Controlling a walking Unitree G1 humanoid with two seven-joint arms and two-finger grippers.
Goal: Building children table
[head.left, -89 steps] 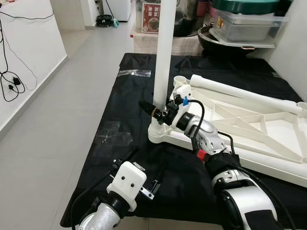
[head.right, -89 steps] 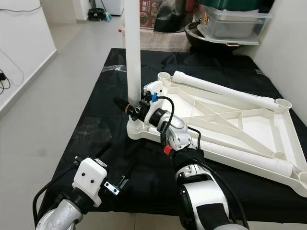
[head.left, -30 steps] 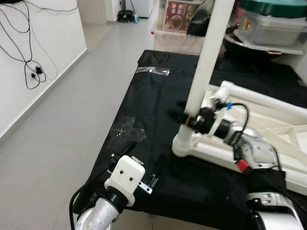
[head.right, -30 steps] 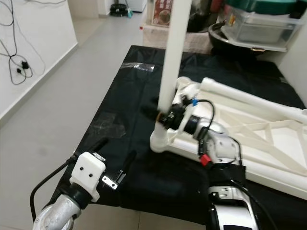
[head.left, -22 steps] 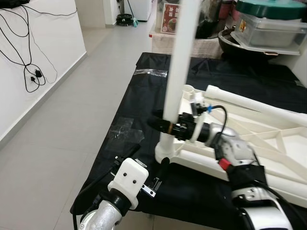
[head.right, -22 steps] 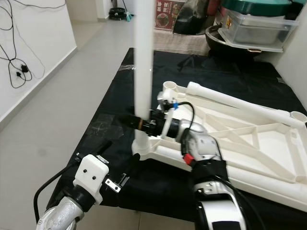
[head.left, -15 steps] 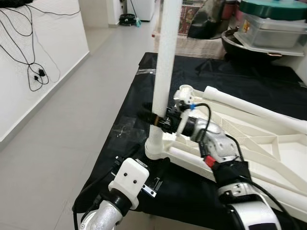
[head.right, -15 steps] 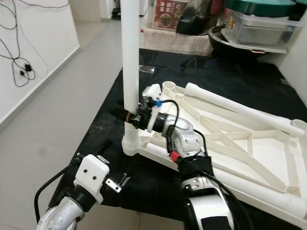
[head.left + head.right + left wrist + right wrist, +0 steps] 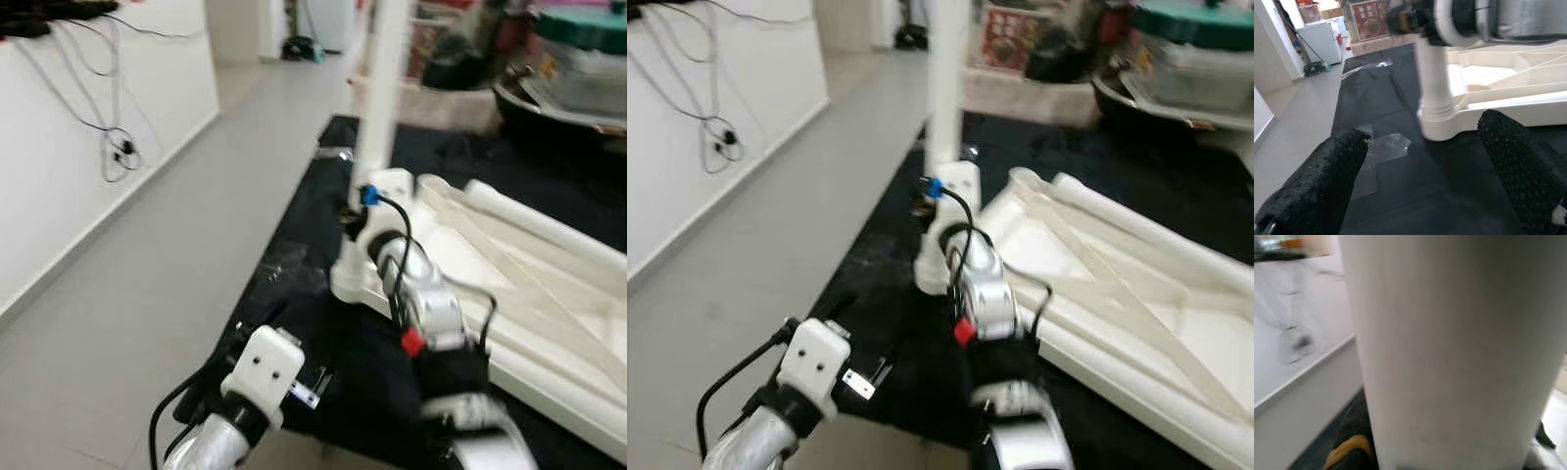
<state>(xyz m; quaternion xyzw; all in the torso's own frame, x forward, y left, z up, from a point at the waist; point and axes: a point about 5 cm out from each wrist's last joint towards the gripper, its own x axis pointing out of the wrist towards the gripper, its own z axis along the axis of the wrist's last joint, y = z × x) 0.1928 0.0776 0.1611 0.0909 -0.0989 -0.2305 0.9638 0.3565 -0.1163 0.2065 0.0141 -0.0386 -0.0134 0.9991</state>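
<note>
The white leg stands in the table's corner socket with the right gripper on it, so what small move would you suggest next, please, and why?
Probably press or twist the leg further into the socket: the right gripper sits low on it, just above the table frame, which lies upside down on the black cloth. The left gripper hangs open nearby.

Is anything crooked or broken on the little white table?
Nothing looks broken. The white table top lies upside down on the black cloth, and the leg held by the right hand stands nearly straight in its corner socket.

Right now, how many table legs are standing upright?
1: the leg stands in the tabletop's near corner, by the right tool. Others may be hidden.
</note>
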